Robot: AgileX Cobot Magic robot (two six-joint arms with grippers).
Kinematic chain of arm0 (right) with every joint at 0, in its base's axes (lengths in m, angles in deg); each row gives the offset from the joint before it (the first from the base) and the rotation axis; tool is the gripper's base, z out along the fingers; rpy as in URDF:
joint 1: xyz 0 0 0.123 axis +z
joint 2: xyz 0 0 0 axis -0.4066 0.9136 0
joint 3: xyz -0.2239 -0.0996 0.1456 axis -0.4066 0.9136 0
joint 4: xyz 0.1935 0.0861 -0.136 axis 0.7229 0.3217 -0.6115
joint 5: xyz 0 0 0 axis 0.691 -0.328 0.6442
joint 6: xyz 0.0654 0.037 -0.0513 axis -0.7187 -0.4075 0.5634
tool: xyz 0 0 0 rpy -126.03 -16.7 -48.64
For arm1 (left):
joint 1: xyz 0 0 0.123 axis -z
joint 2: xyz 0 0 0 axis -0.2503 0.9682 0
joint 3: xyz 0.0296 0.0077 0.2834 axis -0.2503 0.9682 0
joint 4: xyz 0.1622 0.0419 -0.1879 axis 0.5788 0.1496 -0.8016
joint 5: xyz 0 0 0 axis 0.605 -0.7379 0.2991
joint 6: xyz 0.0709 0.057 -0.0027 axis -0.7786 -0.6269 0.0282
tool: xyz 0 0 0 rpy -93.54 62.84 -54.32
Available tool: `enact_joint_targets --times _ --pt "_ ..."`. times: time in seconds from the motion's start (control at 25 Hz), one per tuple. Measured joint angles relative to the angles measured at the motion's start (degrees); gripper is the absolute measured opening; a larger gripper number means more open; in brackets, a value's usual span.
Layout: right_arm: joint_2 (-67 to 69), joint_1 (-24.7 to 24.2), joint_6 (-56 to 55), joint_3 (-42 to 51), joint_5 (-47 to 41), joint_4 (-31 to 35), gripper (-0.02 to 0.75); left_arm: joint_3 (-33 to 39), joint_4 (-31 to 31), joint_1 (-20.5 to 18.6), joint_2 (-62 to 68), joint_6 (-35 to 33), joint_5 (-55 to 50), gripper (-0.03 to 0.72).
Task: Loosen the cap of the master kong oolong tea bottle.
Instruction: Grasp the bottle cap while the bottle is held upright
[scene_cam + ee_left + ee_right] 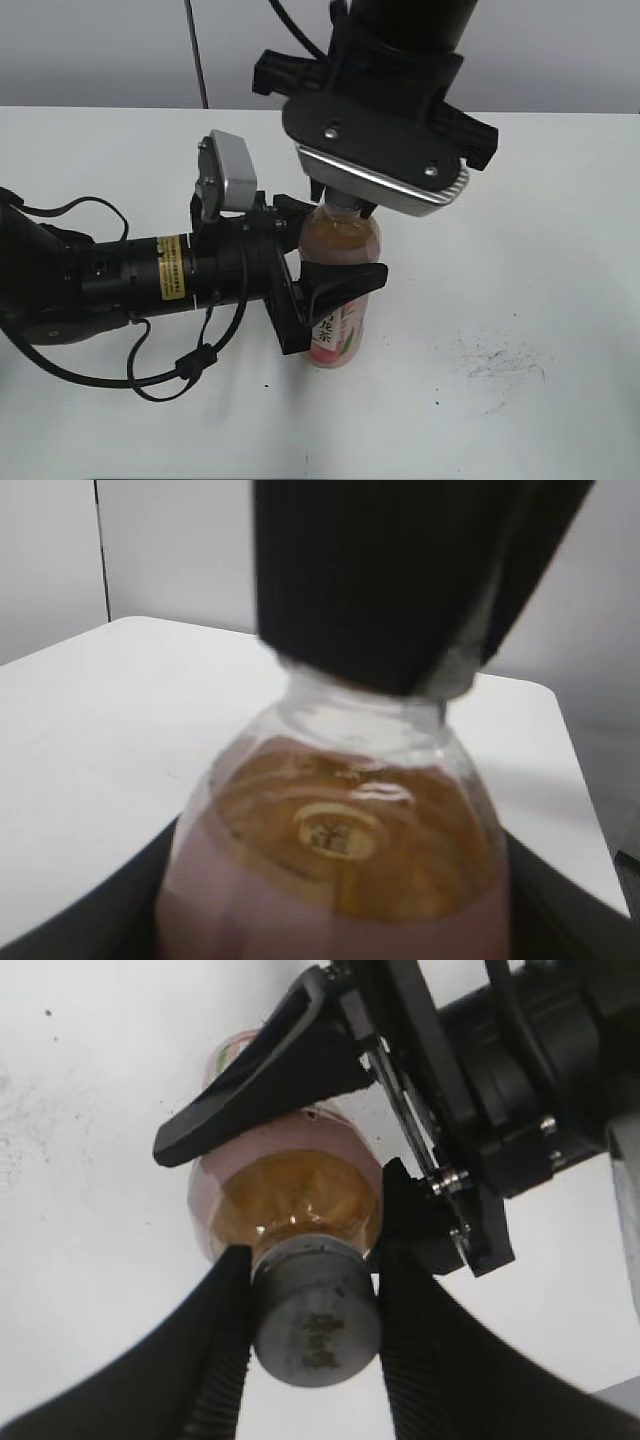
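The master kong oolong tea bottle (338,330) stands upright on the white table, amber tea showing above its pink label. My left gripper (335,285) comes in from the left and is shut on the bottle's body; in the left wrist view the bottle (335,860) fills the space between the dark fingers (130,905). From above, my right gripper (345,208) is shut on the cap, which shows between its fingertips in the exterior view. In the right wrist view the grey cap (318,1325) sits pressed between both ribbed pads (225,1350) of the right gripper (315,1345).
The left arm's body and its cables (150,370) lie across the table's left side. Dark scuff marks (500,362) spot the table (540,250) to the right of the bottle. A grey wall (100,50) stands behind.
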Motion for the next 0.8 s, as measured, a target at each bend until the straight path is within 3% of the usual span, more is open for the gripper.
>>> enact_joint_targets --times 0.12,0.24,0.4,0.52,0.64,0.8 --pt "0.0 0.0 -10.4 0.0 0.0 -0.5 0.293 0.0 0.1 0.0 0.0 0.0 0.0 0.448" --pt "0.0 0.0 -21.3 0.0 0.2 -1.3 0.351 0.0 0.1 0.0 0.0 0.2 0.0 0.448" --pt "0.1 -0.1 -35.4 0.1 0.2 -2.2 0.498 0.0 0.2 -0.1 0.0 0.3 0.1 0.448" --pt "0.1 -0.1 -52.1 0.1 0.2 -2.3 0.605 0.0 0.3 -0.1 0.0 0.3 0.1 0.448" --pt "0.1 -0.1 -68.3 0.1 0.2 -2.9 0.611 0.0 0.3 -0.1 0.0 0.3 0.1 0.448" --pt "0.1 -0.1 -83.7 0.1 0.2 -1.4 0.554 0.0 0.3 -0.1 0.0 0.3 0.1 0.448"
